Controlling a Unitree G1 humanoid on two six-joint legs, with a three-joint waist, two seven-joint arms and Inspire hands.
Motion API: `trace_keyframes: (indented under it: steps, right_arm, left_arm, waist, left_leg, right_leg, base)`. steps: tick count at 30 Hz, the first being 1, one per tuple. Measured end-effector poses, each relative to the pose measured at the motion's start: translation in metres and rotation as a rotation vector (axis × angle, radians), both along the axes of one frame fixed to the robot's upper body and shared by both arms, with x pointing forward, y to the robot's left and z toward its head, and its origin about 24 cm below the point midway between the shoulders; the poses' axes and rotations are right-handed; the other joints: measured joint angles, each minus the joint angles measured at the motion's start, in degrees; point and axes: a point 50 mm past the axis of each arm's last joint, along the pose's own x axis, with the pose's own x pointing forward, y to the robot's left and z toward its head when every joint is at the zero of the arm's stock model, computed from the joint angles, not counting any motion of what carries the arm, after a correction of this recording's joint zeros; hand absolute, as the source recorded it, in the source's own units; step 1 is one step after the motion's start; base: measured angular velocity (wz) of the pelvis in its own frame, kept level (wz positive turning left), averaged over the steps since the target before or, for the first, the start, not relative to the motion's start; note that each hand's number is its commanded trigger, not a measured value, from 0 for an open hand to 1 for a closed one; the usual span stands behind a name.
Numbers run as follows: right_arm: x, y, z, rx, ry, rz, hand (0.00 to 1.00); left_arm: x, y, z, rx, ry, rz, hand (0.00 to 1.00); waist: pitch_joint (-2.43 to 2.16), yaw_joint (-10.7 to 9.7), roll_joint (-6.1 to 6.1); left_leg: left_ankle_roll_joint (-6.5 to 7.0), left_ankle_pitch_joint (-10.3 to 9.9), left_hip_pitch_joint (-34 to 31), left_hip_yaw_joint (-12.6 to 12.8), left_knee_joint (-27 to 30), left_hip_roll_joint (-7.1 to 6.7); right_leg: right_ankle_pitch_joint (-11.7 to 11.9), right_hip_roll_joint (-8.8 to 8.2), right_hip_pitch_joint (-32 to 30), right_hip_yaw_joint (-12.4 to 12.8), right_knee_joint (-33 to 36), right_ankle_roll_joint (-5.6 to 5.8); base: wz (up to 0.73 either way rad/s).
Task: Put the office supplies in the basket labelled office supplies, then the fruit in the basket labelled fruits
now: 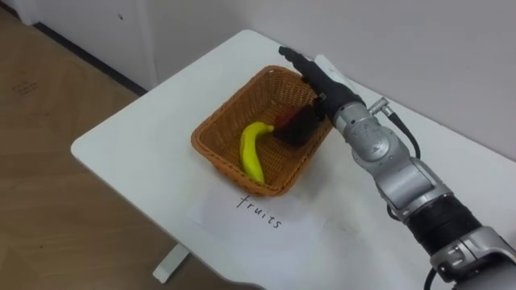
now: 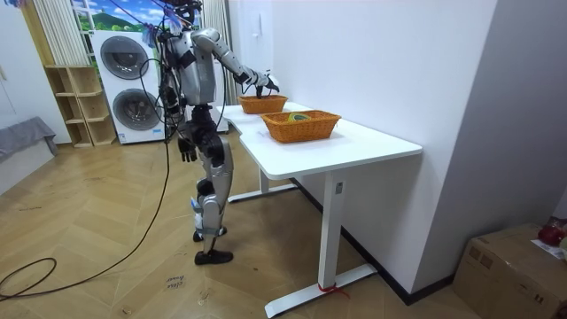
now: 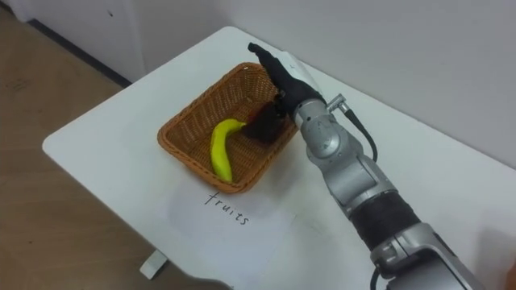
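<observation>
Fingers (image 1: 300, 64) of your right hand (image 1: 326, 90) stretch straight above the fruit basket (image 1: 232, 114) on the desk (image 1: 129, 153), gripping nothing. A banana (image 1: 252, 151) lies inside (something red beside it). Sorting looks partly done.

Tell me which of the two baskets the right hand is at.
The basket holding the banana, the farther one in the room view; the right hand hangs over it. The other basket stands untouched.
</observation>
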Motion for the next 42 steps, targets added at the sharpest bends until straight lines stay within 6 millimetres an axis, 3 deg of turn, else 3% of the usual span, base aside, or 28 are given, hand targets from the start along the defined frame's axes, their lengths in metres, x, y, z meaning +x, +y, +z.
trace_keyframes:
  steps: [15, 20, 24, 29, 36, 38, 40, 42]
  right_arm:
    - [0.0, 0.0, 0.003, 0.001, -0.012, 0.006, 0.0]
    - [0.0, 0.001, 0.006, 0.012, -0.023, 0.013, 0.0]
    - [-0.001, 0.004, 0.023, 0.041, -0.095, 0.036, 0.0]
    - [0.001, -0.008, 0.053, 0.126, -0.235, -0.015, 0.0]
    - [-0.01, -0.03, 0.085, 0.177, -0.416, -0.069, 0.0]
    - [-0.017, -0.036, 0.093, 0.195, -0.473, -0.083, 0.0]
    - [-0.021, -0.04, 0.103, 0.224, -0.534, -0.096, 0.0]
    - [-0.023, -0.047, 0.11, 0.258, -0.575, -0.121, 0.0]
  left_arm:
    - [0.008, 0.001, 0.002, 0.002, -0.026, -0.007, 0.0]
    - [0.009, 0.004, 0.003, 0.016, -0.036, -0.011, 0.0]
    - [0.007, 0.005, 0.003, 0.027, -0.045, -0.004, 0.0]
    - [0.004, 0.007, 0.004, 0.038, -0.055, 0.028, 0.0]
    - [0.001, 0.01, 0.005, 0.047, -0.088, 0.045, 0.0]
    - [-0.006, 0.012, 0.004, 0.062, -0.076, 0.058, 0.0]
    - [-0.02, 0.011, 0.002, 0.078, -0.049, 0.069, 0.0]
    - [-0.024, 0.01, 0.002, 0.076, -0.044, 0.072, 0.0]
  waist:
    - [-0.02, -0.34, -0.02]
    - [-0.05, -0.42, -0.05]
    - [0.0, -0.9, 0.07]
    - [0.05, -1.94, 0.46]
    - [-0.04, -5.39, 1.42]
    - [-0.2, -6.33, 1.88]
    - [-0.67, -7.5, 2.29]
    - [-0.75, -9.12, 2.41]
  left_leg:
    - [0.01, -0.01, 0.04, 0.76, 0.0, 0.07]
    - [0.01, -0.01, 0.1, 0.82, 0.02, 0.08]
    - [0.01, -0.01, -0.02, 2.36, 0.03, 0.23]
    - [0.04, -0.01, 0.16, 3.07, 0.13, 0.3]
    - [0.2, -0.12, 1.09, 4.33, 0.03, 0.57]
    - [0.28, -0.2, 1.76, 5.37, -0.43, 0.84]
    - [0.29, -0.22, 2.68, 6.66, -0.96, 1.14]
    - [0.28, -0.22, 3.1, 7.08, -1.15, 1.25]
  right_leg:
    - [0.0, 0.0, -0.27, 0.12, -0.03, 0.0]
    - [0.0, 0.09, -0.37, 1.67, -0.07, -0.01]
    - [0.01, 0.12, -0.91, 3.45, -0.09, -0.02]
    - [0.02, 0.1, -1.01, 4.6, -0.01, -0.04]
    - [0.2, 0.38, -0.56, 6.76, 0.09, -0.27]
    - [0.2, 0.52, -0.3, 7.9, 0.14, -0.28]
    - [0.21, 0.71, -0.19, 9.28, 0.23, -0.29]
    - [0.25, 0.75, -0.03, 9.64, 0.34, -0.35]
  base:
    - [-0.01]
    - [-0.04]
    - [-0.15]
    - [-0.07]
    - [-0.1]
    - [-0.23]
    - [-0.32]
    - [-0.15]
